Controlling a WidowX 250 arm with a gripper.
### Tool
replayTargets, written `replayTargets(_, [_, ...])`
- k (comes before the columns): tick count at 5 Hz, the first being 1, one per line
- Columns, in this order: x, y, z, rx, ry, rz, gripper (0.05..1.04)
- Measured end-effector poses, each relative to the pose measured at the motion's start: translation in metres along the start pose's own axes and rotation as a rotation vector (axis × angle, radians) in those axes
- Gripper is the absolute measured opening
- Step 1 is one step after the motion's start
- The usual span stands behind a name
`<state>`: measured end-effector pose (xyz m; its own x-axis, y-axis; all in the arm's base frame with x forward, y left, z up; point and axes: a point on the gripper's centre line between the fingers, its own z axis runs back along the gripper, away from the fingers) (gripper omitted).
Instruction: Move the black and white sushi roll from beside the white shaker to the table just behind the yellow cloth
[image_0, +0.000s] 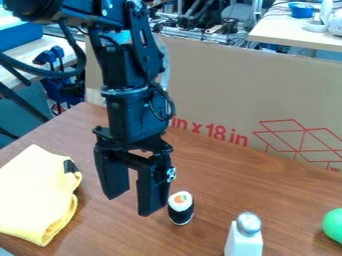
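Open jaws near sushi toy (181, 209); red print (219, 132) on cardboard (220, 80).

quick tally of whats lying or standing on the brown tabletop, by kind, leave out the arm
yellow cloth: 1
sushi roll piece: 1
white shaker with metal top: 1
green round thing, partly cut off: 1
total: 4, leaving out a pale patch at the lower left corner, too cut off to tell

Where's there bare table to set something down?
The widest bare patch looks to be between the cardboard and the silver-topped shaker and green ball. Another lies nearer the camera, between the yellow cloth and shaker. It's crowded where the toy sushi roll stands close by the gripper.
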<state>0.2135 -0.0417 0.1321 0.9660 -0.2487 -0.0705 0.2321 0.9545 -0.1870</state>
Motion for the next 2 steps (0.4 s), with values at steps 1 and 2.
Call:
replayTargets(1, [0.0,0.001,-0.005,-0.004,0.022,-0.002,1.001])
replayTargets(2, [0.019,0.014,-0.013,-0.065,0.031,-0.018,1.001])
